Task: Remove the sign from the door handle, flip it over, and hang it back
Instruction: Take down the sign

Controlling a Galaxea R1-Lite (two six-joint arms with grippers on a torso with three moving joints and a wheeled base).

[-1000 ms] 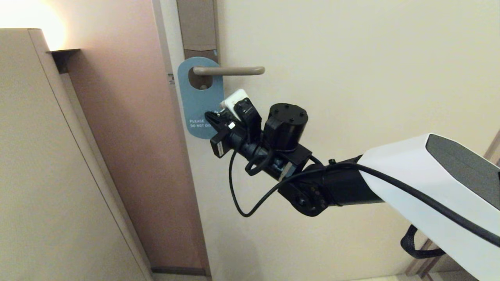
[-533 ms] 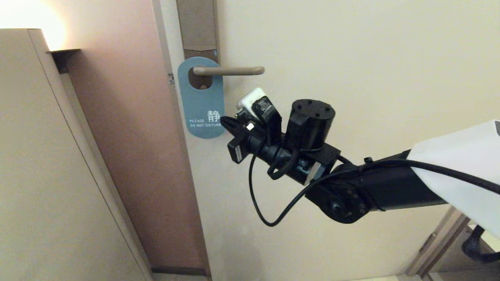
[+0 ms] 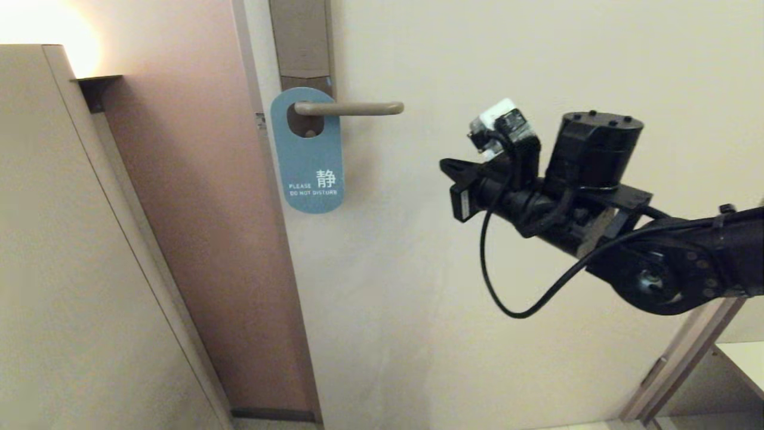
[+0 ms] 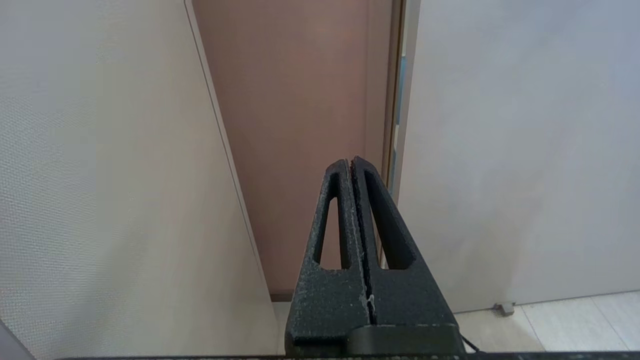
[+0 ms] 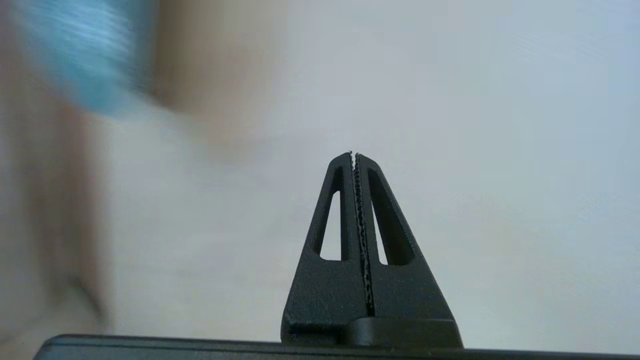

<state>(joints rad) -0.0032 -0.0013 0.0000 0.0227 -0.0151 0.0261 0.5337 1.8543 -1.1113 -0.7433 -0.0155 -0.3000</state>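
Left gripper (image 4: 352, 162): fingers pressed together, nothing between them (a thin seam only). It points toward a pinkish-brown wall panel (image 4: 300, 100). A pale textured cabinet side (image 4: 100, 175) flanks one side, a light grey door (image 4: 515, 150) the other. Tiled floor (image 4: 550, 322) visible below the door.

Cream door (image 3: 507, 54), pinkish wall (image 3: 197, 179) — warm lamp glow (image 3: 42, 30) top left.
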